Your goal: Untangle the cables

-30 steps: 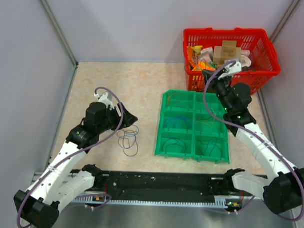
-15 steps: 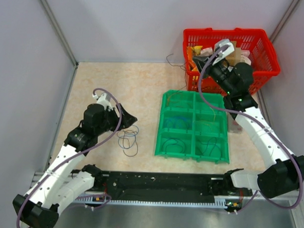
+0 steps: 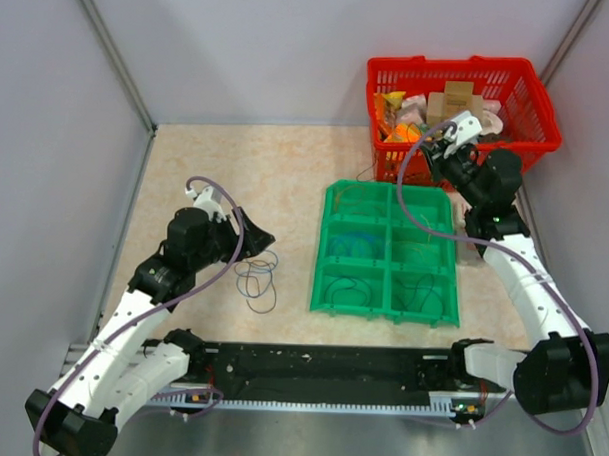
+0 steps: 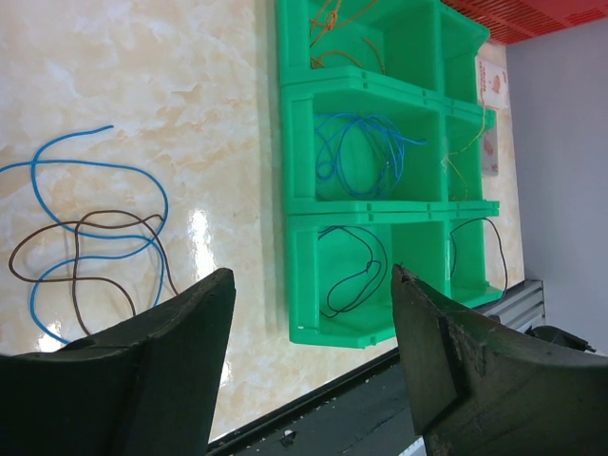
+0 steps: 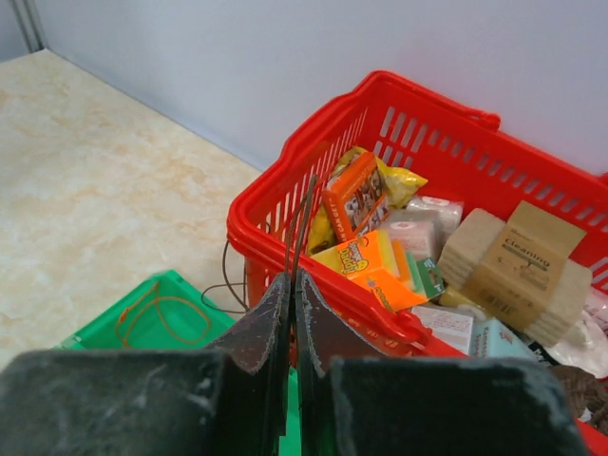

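A loose tangle of a blue cable [image 3: 260, 287] and a brown cable [image 3: 251, 267] lies on the table left of the green tray [image 3: 322, 239]. In the left wrist view the blue cable [image 4: 95, 166] and the brown cable [image 4: 85, 233] loop through each other. My left gripper [image 3: 256, 236] is open and empty, just above and left of the tangle; it also shows in the left wrist view [image 4: 312, 275]. My right gripper [image 5: 293, 275] is shut on a thin dark cable [image 5: 304, 214], held up at the front of the red basket [image 5: 285, 204]. The cable's end hangs toward the tray.
The green tray [image 4: 285, 123] has six compartments holding orange, blue and dark cables. The red basket [image 3: 450, 65] at the back right is full of packets and boxes. Grey walls close in the left, back and right. A black rail runs along the table's near edge.
My right gripper lifted the dark cable up over the basket, then swung back right and lower, still holding it. The left arm has barely moved.
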`<action>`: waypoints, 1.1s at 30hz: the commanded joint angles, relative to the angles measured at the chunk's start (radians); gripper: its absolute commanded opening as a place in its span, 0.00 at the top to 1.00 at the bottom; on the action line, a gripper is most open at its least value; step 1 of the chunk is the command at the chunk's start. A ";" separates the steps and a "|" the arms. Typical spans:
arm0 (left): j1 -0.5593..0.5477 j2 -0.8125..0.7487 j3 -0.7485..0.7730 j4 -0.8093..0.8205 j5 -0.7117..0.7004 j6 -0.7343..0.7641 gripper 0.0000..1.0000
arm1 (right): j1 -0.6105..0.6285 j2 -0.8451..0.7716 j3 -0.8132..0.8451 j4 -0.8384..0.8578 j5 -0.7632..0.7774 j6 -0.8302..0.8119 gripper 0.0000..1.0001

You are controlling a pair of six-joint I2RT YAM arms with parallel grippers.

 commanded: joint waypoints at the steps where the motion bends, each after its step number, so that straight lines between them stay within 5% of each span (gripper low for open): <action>1: 0.003 0.008 0.008 0.025 0.012 0.009 0.29 | -0.013 -0.070 0.017 0.039 0.037 -0.031 1.00; 15: 0.003 0.006 -0.004 0.043 0.025 -0.009 0.29 | 0.004 -0.117 0.113 0.205 -0.292 0.276 1.00; 21: 0.005 -0.008 0.002 0.028 0.025 -0.011 0.29 | 0.021 -0.123 0.182 0.050 -0.181 0.146 1.00; 33: 0.003 -0.008 0.001 0.039 0.032 -0.009 0.29 | 0.016 -0.150 0.159 0.009 -0.096 0.061 1.00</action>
